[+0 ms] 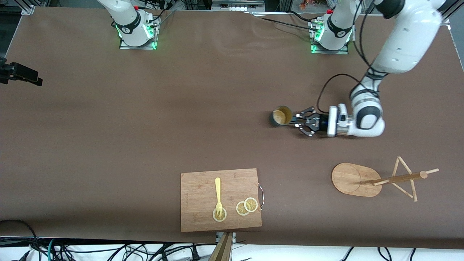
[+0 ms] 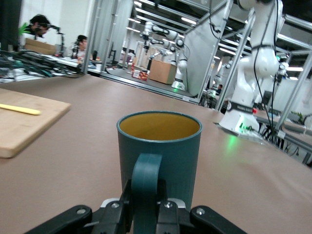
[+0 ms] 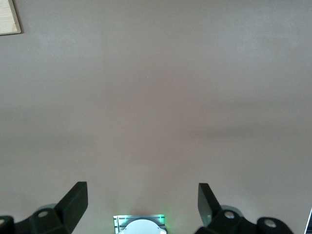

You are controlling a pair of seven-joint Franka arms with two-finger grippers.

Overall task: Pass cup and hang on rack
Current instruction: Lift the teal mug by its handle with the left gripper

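The dark teal cup (image 1: 281, 116) stands upright, low at the table, in the middle toward the left arm's end; its inside is tan. My left gripper (image 1: 296, 121) lies level beside it and is shut on the cup's handle (image 2: 146, 180). In the left wrist view its fingers (image 2: 123, 202) clamp the handle from both sides below the cup (image 2: 161, 146). The wooden rack (image 1: 357, 179), with its oval base, post and pegs, is nearer to the front camera than the cup. My right gripper (image 3: 141, 195) is open and empty, up over its own base, and is at the far left edge of the front view.
A rectangular wooden cutting board (image 1: 203, 188) lies near the front edge with a yellow fork (image 1: 218, 192) and lemon slices (image 1: 247, 206) on it. The board also shows in the left wrist view (image 2: 24, 126). The table is covered in brown cloth.
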